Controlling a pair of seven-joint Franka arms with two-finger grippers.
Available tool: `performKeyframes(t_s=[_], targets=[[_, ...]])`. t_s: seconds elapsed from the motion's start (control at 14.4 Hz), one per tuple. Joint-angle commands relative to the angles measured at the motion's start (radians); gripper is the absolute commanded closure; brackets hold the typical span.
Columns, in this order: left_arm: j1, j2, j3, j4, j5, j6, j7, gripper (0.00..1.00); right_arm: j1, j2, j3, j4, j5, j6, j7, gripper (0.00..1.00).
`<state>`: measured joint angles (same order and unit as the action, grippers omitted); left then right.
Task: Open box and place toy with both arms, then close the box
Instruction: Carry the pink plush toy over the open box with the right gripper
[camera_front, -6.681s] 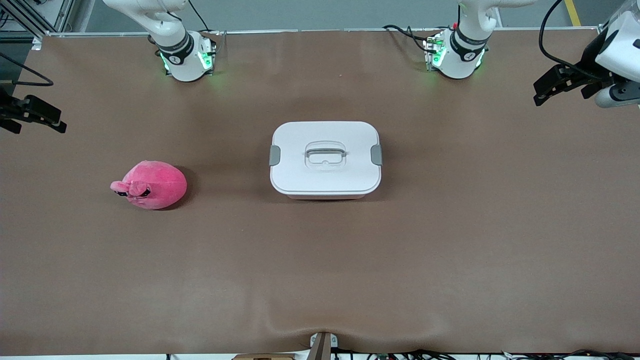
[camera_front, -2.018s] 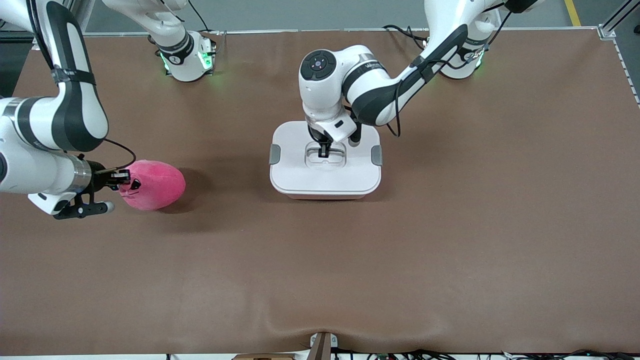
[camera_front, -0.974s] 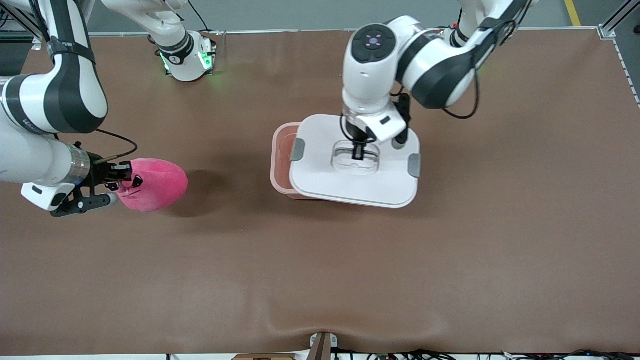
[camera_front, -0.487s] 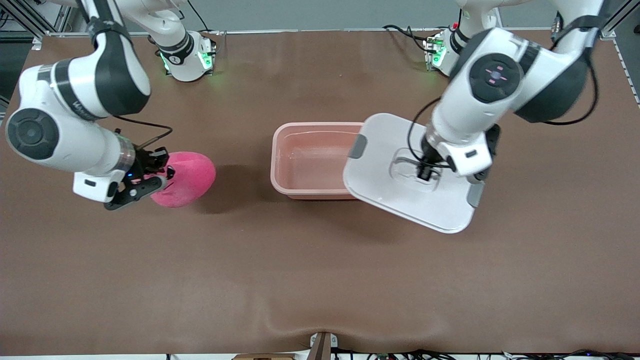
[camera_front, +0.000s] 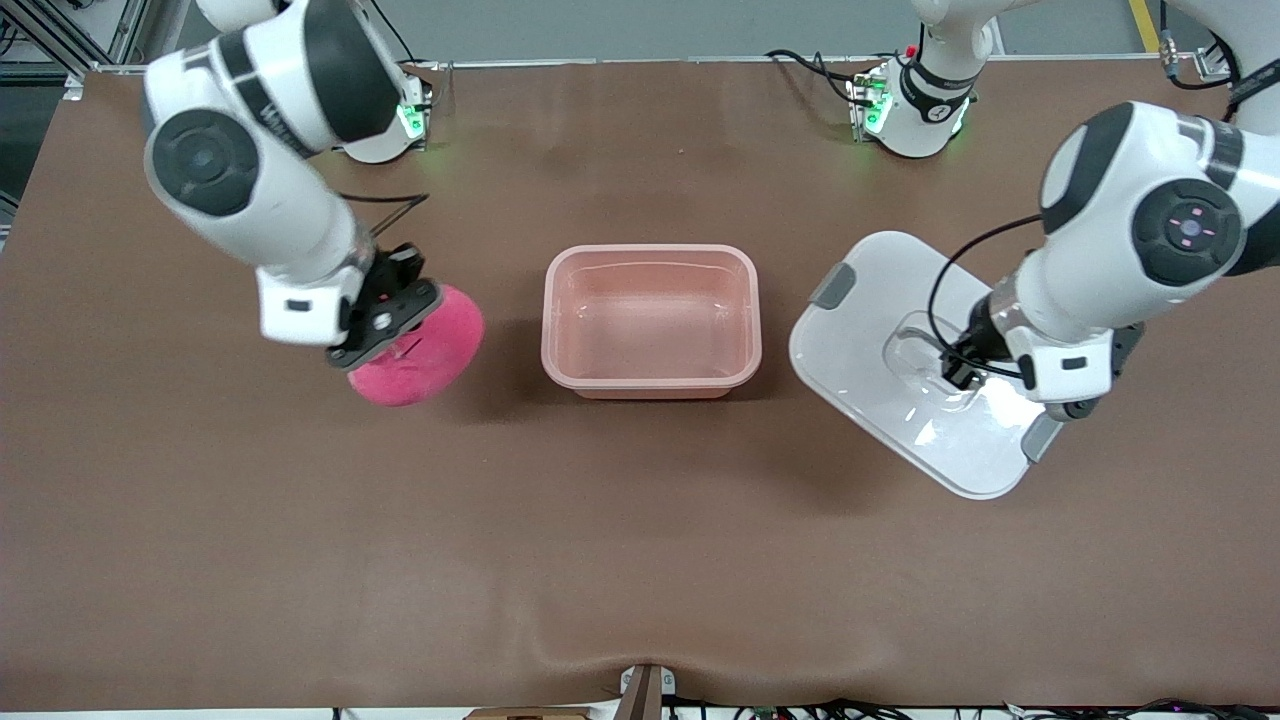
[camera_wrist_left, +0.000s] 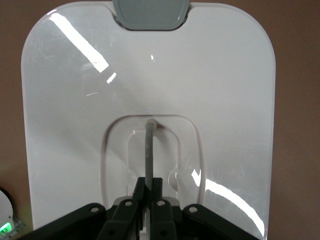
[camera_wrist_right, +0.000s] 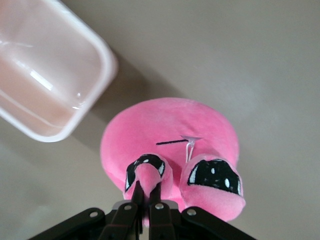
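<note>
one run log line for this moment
box: open, empty | lid: held by left tool at handle, over table toward left arm's end | toy: held by right tool, beside box

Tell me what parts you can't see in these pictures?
- The toy's face: front view, hidden by the right gripper.
- The lid's clip nearest the left gripper: left wrist view, cut off by the picture's edge.
- Most of the box: right wrist view, cut off by the edge.
</note>
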<state>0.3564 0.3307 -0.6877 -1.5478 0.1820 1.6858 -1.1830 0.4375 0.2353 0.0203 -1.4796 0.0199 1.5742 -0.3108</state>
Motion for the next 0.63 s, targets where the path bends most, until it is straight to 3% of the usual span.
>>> performKeyframes(t_s=[0.0, 0.28, 0.56], targets=[[0.061, -0.004, -0.01, -0.017, -0.007, -0.014, 0.126, 1.0, 0.087, -0.005, -0.011, 0.051, 0.008, -0.013, -0.057, 1.0], [0.142, 0.013, -0.006, -0.051, 0.008, -0.014, 0.298, 1.0, 0.233, 0.003, -0.011, 0.068, 0.006, 0.015, -0.092, 1.0], [0.191, 0.02, -0.004, -0.077, 0.016, -0.014, 0.394, 1.0, 0.314, 0.012, -0.011, 0.067, 0.018, 0.163, -0.252, 1.0]])
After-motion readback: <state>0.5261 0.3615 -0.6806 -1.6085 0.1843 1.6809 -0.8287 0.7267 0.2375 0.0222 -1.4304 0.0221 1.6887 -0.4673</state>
